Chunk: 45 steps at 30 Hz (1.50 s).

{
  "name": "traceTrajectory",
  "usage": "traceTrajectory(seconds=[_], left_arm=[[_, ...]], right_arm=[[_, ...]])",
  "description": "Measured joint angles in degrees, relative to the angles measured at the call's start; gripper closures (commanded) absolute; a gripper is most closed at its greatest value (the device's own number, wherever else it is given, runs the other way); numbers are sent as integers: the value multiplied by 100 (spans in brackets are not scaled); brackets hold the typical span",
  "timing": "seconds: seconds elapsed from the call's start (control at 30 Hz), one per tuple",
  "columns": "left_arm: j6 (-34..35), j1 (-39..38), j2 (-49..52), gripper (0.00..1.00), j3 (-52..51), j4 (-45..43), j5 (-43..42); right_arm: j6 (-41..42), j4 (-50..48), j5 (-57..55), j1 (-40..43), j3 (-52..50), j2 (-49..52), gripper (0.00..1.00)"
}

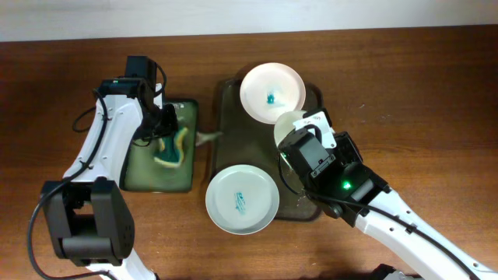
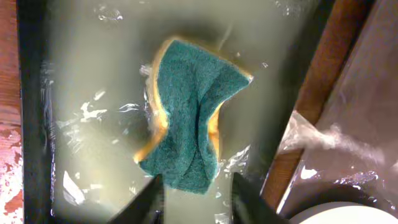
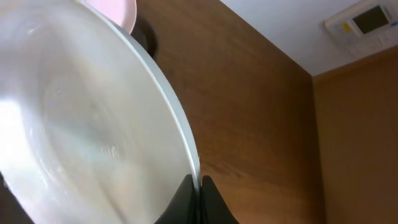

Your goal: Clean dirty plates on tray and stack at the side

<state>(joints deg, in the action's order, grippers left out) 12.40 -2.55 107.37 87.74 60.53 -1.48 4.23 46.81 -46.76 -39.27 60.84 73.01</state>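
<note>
Two white plates with teal smears lie on the dark tray [image 1: 226,117]: one at the far end [image 1: 271,93], one at the near left [image 1: 242,200]. My right gripper [image 3: 198,182] is shut on the rim of a third plate [image 3: 81,124] and holds it tilted above the tray's right side; it shows partly under the arm in the overhead view [image 1: 292,122]. My left gripper [image 2: 194,193] is open, its fingers just short of the teal-and-yellow sponge [image 2: 189,115], which lies in the small green tray [image 1: 152,175].
The green tray [image 2: 93,74] holds wet, soapy liquid. A crumpled clear plastic piece [image 2: 323,137] lies between the two trays. Brown wooden table [image 1: 420,93] stretches to the right of the dark tray.
</note>
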Motion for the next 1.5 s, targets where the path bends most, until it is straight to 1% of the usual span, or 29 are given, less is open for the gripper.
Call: traceTrajectory(seconds=[0.1,0.13,0.17,0.2,0.23,0.3,0.37,0.5,0.6,0.7,0.93,1.07,1.5], left_arm=[[-11,0,-144,60,-2,55,-94],[-107,0,-328,58,-2,50,-280],[-234,0,-551,53,-2,50,-437],[-304,0,-785,10,-2,48,-560],[-391,0,-1049,0,-2,44,-645],[-474,0,-1471,0,-2,44,-732],[-492,0,-1641,0,0,44,-763],[-496,0,-1635,0,0,44,-778],[-496,0,-1637,0,0,44,-778],[-496,0,-1635,0,0,44,-778],[-498,0,-1635,0,0,44,-778],[-514,0,-1635,0,0,46,-778],[-514,0,-1635,0,0,44,-778]], right_arm=[[479,142,-39,0,0,0,96],[651,142,-42,0,0,0,96],[787,125,-52,0,0,0,96],[822,107,-59,0,0,0,96],[800,98,-59,0,0,0,96],[629,101,-59,0,0,0,96],[579,101,-59,0,0,0,96],[555,83,-83,0,0,0,96],[129,-48,-190,0,0,0,96],[-31,-52,-210,0,0,0,96],[-129,-166,-210,0,0,0,96],[-326,-223,-212,0,0,0,96],[-385,-310,-214,0,0,0,96]])
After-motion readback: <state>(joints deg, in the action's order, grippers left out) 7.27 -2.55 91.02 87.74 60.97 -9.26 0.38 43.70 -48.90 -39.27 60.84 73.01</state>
